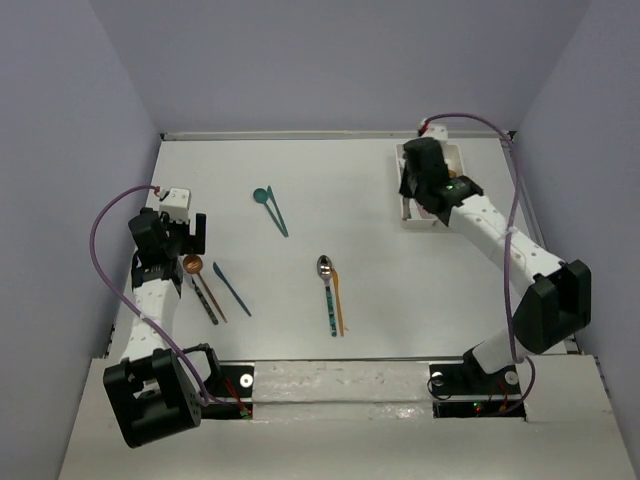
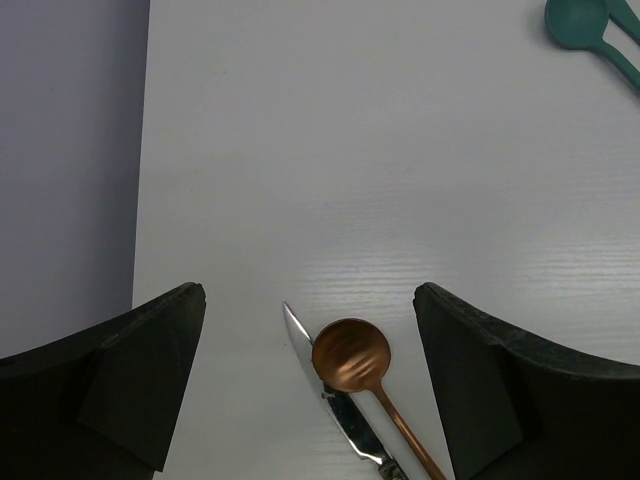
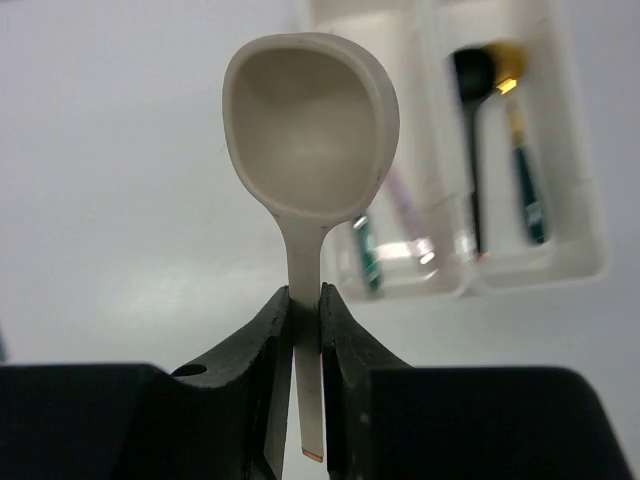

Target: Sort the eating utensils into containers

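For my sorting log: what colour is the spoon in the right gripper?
Plain beige spoon, best seen in the right wrist view.

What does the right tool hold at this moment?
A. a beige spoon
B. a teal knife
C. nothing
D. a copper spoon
A: in the right wrist view, the right tool is pinched on the handle of the beige spoon, bowl up.
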Robot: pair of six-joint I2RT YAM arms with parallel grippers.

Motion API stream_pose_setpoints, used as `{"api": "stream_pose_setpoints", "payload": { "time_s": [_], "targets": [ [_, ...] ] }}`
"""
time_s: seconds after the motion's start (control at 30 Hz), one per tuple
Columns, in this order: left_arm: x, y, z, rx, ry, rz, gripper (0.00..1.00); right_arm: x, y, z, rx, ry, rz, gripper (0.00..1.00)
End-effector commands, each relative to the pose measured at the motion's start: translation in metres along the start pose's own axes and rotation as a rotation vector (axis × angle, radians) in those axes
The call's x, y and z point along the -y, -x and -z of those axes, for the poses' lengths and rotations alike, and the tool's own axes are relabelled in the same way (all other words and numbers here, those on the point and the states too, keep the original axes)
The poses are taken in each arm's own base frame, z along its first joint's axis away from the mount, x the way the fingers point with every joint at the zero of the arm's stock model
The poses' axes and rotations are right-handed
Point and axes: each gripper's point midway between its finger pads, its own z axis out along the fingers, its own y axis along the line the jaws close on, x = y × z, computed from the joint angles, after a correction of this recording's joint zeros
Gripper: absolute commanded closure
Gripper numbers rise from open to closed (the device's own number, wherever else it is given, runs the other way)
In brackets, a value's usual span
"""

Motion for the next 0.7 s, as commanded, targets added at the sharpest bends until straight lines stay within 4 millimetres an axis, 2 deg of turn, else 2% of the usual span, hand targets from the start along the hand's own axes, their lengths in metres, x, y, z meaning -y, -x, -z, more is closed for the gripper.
{"api": "stream_pose_setpoints", "payload": {
  "time_s": [0.0, 0.03, 0.07, 0.1, 0.17, 0.23, 0.3, 0.33, 0.37, 0.47, 0.67],
  "targets": [
    [-0.001, 0.011, 0.002, 0.057, -0.002, -0.033, 0.01, 0.095, 0.106, -0.010, 0.271, -0.141, 0.056, 1.00],
    [0.000, 0.011, 0.002, 0.061, -0.004, -0.035, 0.01, 0.125, 0.129, -0.015, 0.305, -0.161, 0.023, 1.00],
    [0.000, 0.011, 0.001, 0.060, -0.008, -0.038, 0.01, 0.138, 0.137, -0.020, 0.307, -0.171, 0.015, 1.00],
    [0.000, 0.009, 0.000, 0.055, -0.008, -0.040, 0.01, 0.148, 0.135, -0.036, 0.280, -0.189, 0.042, 1.00],
    [0.000, 0.009, -0.001, 0.055, -0.003, -0.041, 0.01, 0.169, 0.150, -0.045, 0.288, -0.241, 0.057, 1.00],
    [-0.002, 0.007, -0.002, 0.051, 0.002, -0.042, 0.01, 0.179, 0.150, -0.058, 0.260, -0.256, 0.140, 1.00],
    [-0.002, 0.006, -0.004, 0.049, 0.002, -0.044, 0.01, 0.189, 0.146, -0.078, 0.229, -0.258, 0.155, 1.00],
    [-0.002, 0.007, -0.004, 0.050, 0.002, -0.045, 0.01, 0.184, 0.143, -0.085, 0.219, -0.227, 0.171, 1.00],
    [-0.001, 0.006, -0.005, 0.047, -0.001, -0.044, 0.01, 0.190, 0.135, -0.098, 0.191, -0.233, 0.168, 1.00],
    [-0.003, 0.005, -0.007, 0.044, 0.003, -0.041, 0.01, 0.183, 0.115, -0.122, 0.135, -0.185, 0.193, 1.00],
    [-0.004, 0.005, -0.007, 0.042, 0.009, -0.039, 0.01, 0.189, 0.076, -0.161, 0.046, -0.161, 0.159, 1.00]
  ]
}}
